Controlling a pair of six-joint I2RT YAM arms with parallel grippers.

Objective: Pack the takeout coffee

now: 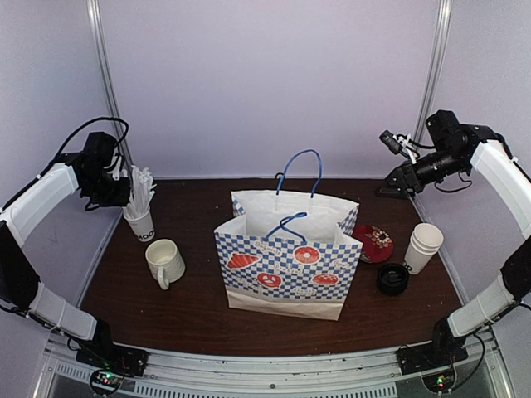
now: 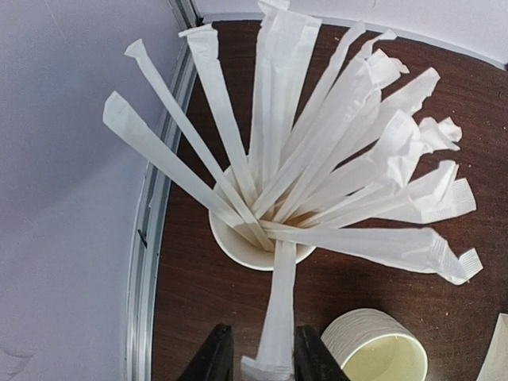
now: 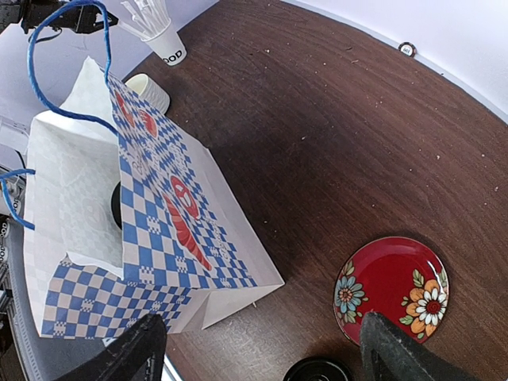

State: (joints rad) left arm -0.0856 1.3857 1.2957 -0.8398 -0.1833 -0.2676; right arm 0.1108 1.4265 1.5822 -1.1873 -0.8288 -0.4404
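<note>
A short stack of white paper cups [image 1: 423,247] with black lettering stands lidless at the right, with black lids [image 1: 392,279] [image 3: 317,370] lying in front of it. The blue-checked paper bag [image 1: 286,261] [image 3: 159,238] stands open mid-table, and something dark and round [image 3: 117,205] shows inside it. My left gripper [image 1: 119,193] [image 2: 260,341] hangs over the cup of wrapped straws [image 2: 258,238]. Its jaws are narrowed around one straw [image 2: 278,317], which touches the right finger, while a gap shows on the left. My right gripper [image 1: 392,186] [image 3: 266,353] is raised at the back right, wide open and empty.
A cream mug [image 1: 164,261] [image 2: 373,349] sits in front of and to the right of the straw cup [image 1: 141,222]. A red flowered plate [image 1: 373,243] [image 3: 393,286] lies between the bag and the cup stack. A metal rail [image 2: 147,238] runs along the table's left edge.
</note>
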